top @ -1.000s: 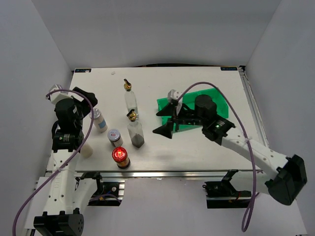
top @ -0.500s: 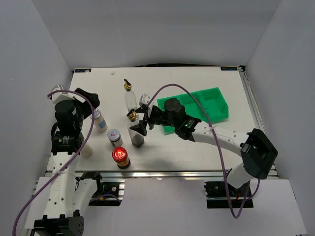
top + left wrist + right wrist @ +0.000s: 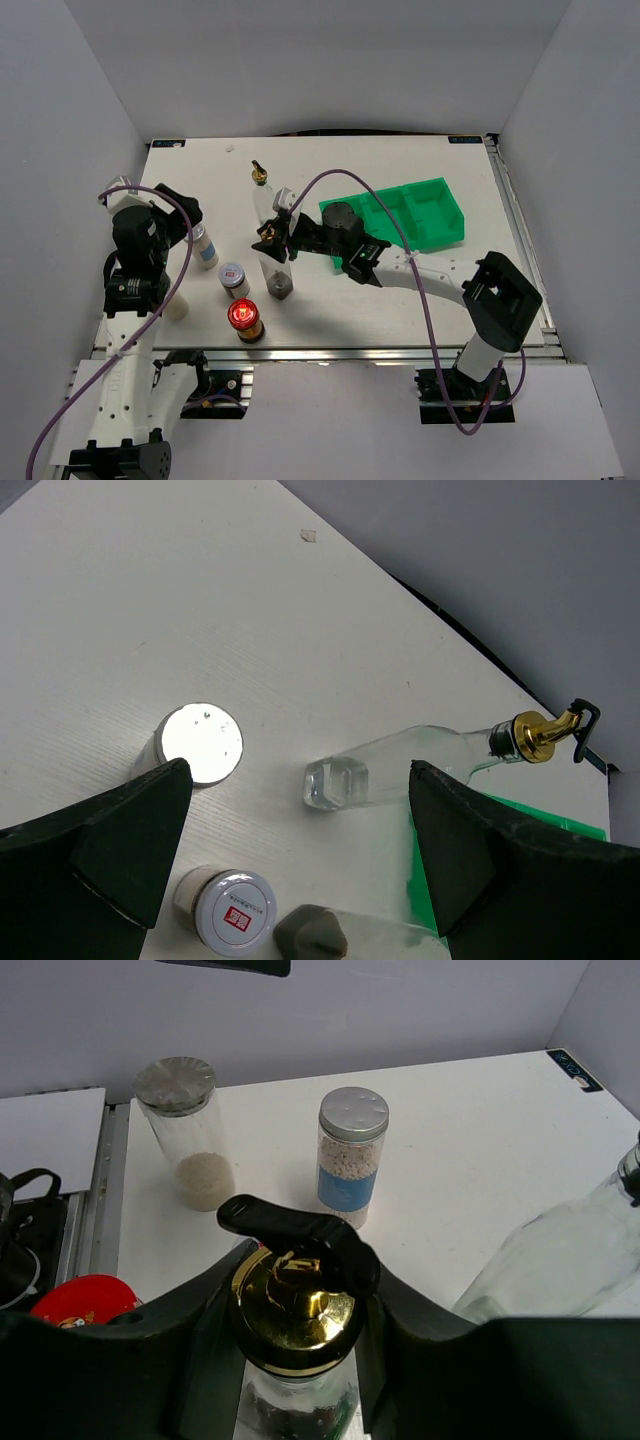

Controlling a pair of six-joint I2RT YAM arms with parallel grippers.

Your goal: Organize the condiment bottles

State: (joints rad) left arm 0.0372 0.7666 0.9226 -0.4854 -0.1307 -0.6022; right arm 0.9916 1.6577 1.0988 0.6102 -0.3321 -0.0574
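My right gripper (image 3: 270,240) (image 3: 296,1305) is shut on the gold pourer top of a tall glass bottle (image 3: 278,276) with dark contents, which stands upright. A second tall clear bottle (image 3: 264,196) (image 3: 400,770) stands just behind it. The blue-labelled shaker (image 3: 204,246) (image 3: 352,1156), the small red-marked-lid jar (image 3: 234,277) (image 3: 235,912), the red-capped bottle (image 3: 244,318) and a silver-lidded shaker (image 3: 186,1132) with white contents stand to the left. My left gripper (image 3: 182,210) (image 3: 300,778) hangs open above the blue-labelled shaker, holding nothing.
The green three-compartment tray (image 3: 442,222) lies at the right of the table, behind my right arm. The table's front edge runs close below the red-capped bottle. Grey walls close in the table on the left, back and right.
My right arm swung left from the green tray to the dark-filled bottle, and its jaws closed on the gold top. The left arm has barely moved.
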